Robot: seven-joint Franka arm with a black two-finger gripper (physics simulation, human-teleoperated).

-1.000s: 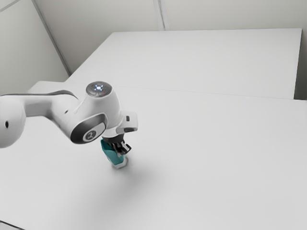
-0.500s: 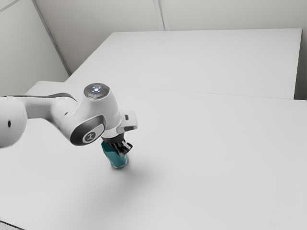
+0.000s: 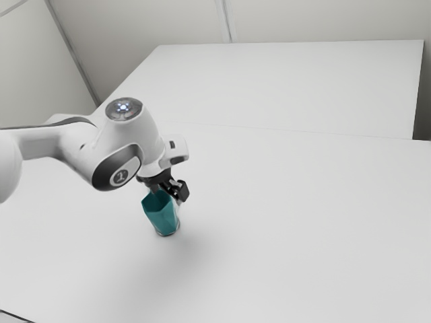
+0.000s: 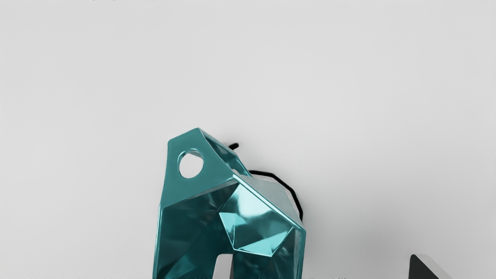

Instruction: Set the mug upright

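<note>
Item, at the exterior view's far left: 1 pale wall (image 3: 30, 74); below it, in the near corner, 1 grey piece with a dark edge (image 3: 13, 317), nature not determinable.

Item: 1 white Franka arm (image 3: 121, 145), 7 joints, black trim, reaching in from the exterior view's left, its hand angled down over the table.

Item: 1 mug (image 3: 161, 214), teal, faceted, beneath the hand. Mouth upward, base down at the tabletop; body leaning slightly toward the exterior view's left as I see it, though I cannot tell whether that is a true tilt. In the wrist view, 1 flat teal lug (image 4: 174, 182) with 1 round hole joins the rim.

Item: 1 black gripper (image 3: 171, 191), 2 fingers, at the mug's mouth. Fingers spread wide, nothing clamped: finger 1 (image 4: 223, 267) is over the mug's opening, finger 2 (image 4: 426, 269) well outside its wall, with a space between. Contact of finger 1 with the mug: cannot be told.

Item, extending to the right: 1 white tabletop (image 3: 316, 235), plain; beyond it, 1 further white surface (image 3: 289, 84).
</note>
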